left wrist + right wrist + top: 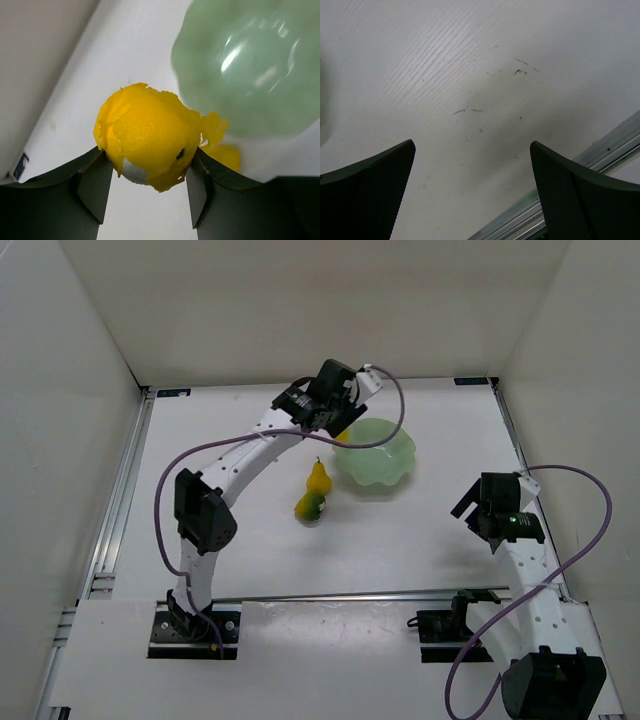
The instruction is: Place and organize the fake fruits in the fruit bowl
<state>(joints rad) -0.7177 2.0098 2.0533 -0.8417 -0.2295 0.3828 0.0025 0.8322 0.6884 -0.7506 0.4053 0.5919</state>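
Note:
My left gripper (147, 152) is shut on the yellow-and-white round fruit (147, 132), whose yellow skin is torn and shows a white core. In the top view this gripper (345, 432) hangs at the left rim of the mint-green fruit bowl (404, 454). The bowl (250, 65) looks empty and fills the upper right of the left wrist view. The yellow pear (319, 477) and the green-yellow round fruit (311, 506) lie on the table just left of the bowl. My right gripper (468, 506) stands open over bare table (472, 145), right of the bowl.
White walls enclose the table on three sides. Metal rails (112, 510) run along its left and right edges, and one rail (600, 150) shows beside the right gripper. A blurred yellow patch (226, 156) lies behind the held fruit.

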